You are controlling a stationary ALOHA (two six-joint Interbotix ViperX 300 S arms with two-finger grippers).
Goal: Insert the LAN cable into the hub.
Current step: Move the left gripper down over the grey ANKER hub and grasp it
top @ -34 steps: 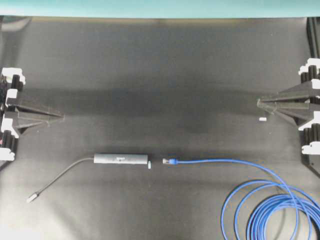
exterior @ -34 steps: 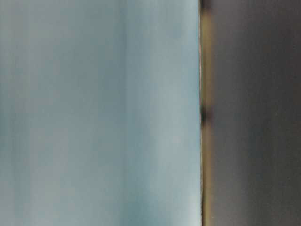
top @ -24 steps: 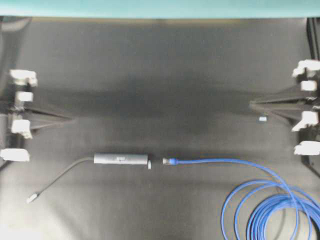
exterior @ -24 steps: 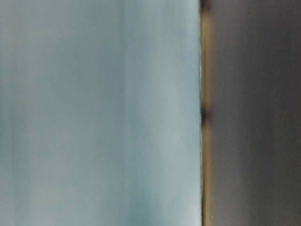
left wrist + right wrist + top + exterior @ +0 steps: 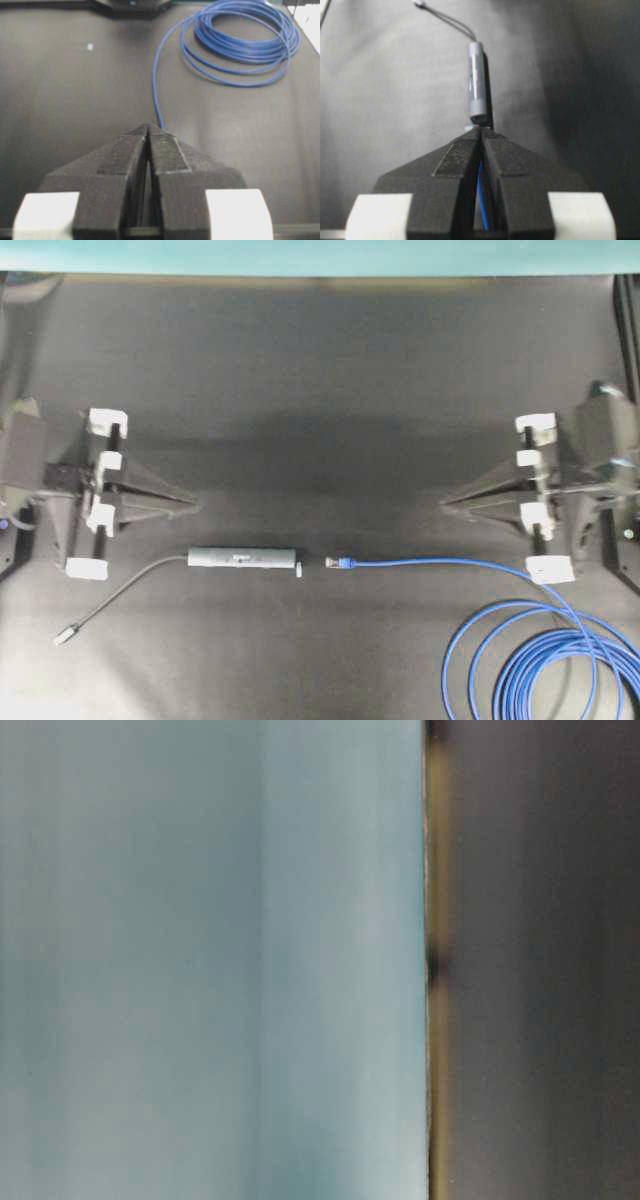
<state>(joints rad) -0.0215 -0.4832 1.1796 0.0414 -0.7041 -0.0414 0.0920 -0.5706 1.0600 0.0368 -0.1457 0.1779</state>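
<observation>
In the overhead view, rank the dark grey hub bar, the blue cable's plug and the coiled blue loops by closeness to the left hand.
From the left hand, shut:
1. Dark grey hub bar, just below its tip.
2. Blue cable's plug, centre, past the hub.
3. Coiled blue loops, far bottom right.

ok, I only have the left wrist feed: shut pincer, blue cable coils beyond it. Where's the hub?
Observer: The overhead view shows the hub lying flat, just below and right of the left pincer. Nothing touches it.
Operator: Plugged in?
Observer: No. The plug of the LAN cable lies in line with the hub's right end, with a small gap between them.
Operator: Right pincer?
Observer: The right pincer is shut and holds nothing. In the overhead view its tip points toward the middle, just above the cable's straight run.
</observation>
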